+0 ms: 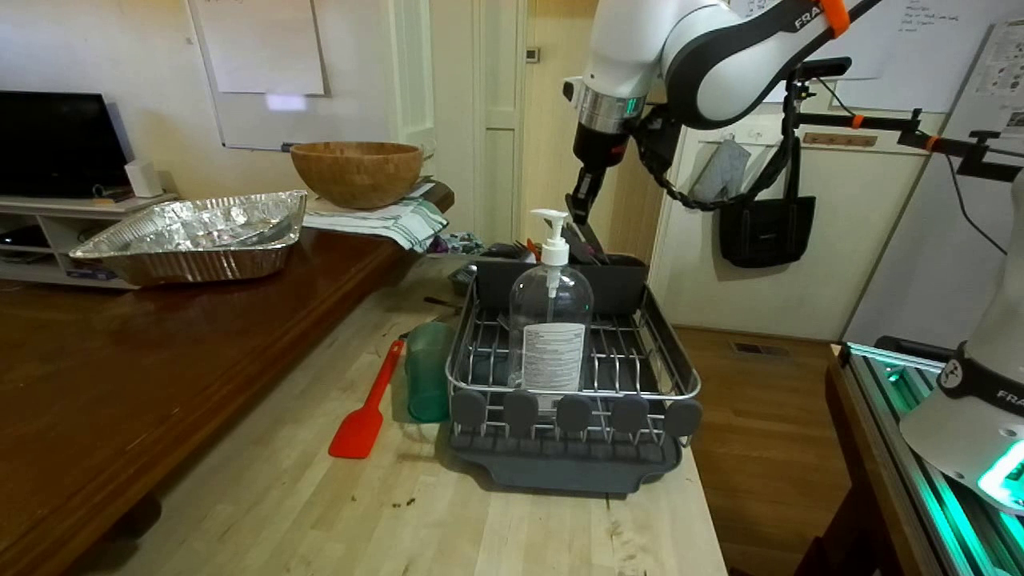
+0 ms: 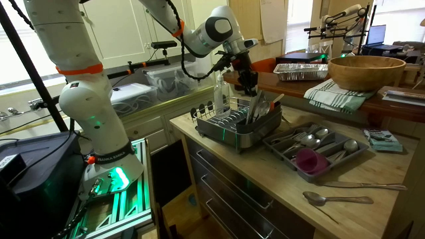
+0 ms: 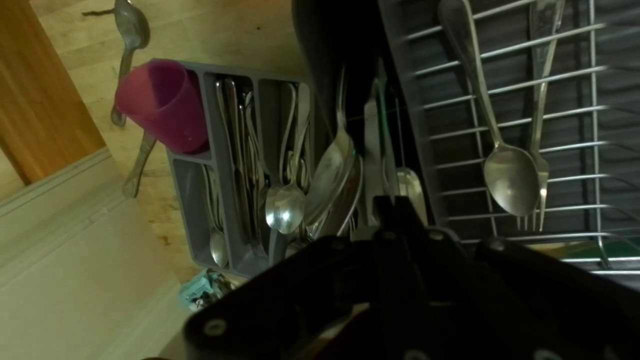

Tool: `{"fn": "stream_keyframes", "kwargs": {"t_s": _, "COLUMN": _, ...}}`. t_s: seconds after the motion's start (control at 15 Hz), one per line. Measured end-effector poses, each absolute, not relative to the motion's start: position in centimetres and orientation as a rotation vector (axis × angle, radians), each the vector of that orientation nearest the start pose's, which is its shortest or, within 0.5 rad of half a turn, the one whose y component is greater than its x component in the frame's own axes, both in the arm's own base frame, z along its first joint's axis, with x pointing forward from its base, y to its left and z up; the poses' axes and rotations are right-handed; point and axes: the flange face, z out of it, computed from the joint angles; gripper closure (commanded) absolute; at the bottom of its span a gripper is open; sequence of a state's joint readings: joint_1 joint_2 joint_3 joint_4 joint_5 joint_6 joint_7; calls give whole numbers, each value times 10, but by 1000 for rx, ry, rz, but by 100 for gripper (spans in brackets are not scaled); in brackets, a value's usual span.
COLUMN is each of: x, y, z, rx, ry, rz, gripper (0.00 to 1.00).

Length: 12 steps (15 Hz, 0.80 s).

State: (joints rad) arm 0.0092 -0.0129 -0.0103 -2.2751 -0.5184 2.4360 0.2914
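Observation:
My gripper (image 3: 392, 202) points down over the utensil holder (image 3: 415, 125) at the end of the dish rack (image 1: 576, 472). Its fingertips are nearly together, with a thin silver utensil (image 3: 390, 175) running into the narrow gap between them. In exterior views the gripper (image 1: 582, 218) is just above the holder, and its fingertips (image 2: 254, 93) meet the upright utensils. Other spoons and knives stand in the holder. A spoon (image 3: 512, 180) and a fork (image 3: 537, 130) lie on the rack's wires. A clear pump bottle (image 1: 552, 352) stands in the rack.
A grey cutlery tray (image 2: 308, 177) with a purple cup (image 2: 310, 161) sits beside the rack. A loose knife (image 2: 365, 185), spoon (image 2: 348, 199) and packet (image 2: 382, 141) lie nearby. A red spatula (image 1: 368, 408) and green cup (image 1: 428, 372) lie along the rack.

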Motion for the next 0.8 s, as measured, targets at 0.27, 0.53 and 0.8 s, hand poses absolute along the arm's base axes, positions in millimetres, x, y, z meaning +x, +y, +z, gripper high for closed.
{"fn": "stream_keyframes", "kwargs": {"t_s": 0.27, "x": 525, "y": 8, "z": 405, "rx": -3451, "ry": -166, "rz": -472, "gripper": 99}}
{"fn": "stream_keyframes", "kwargs": {"t_s": 0.53, "x": 510, "y": 20, "z": 459, "rx": -3499, "ry": -202, "rz": -566, "gripper": 99}}
{"fn": "stream_keyframes", "kwargs": {"t_s": 0.8, "x": 494, "y": 31, "z": 518, "rx": -3504, "ry": -316, "rz": -686, "gripper": 99}}
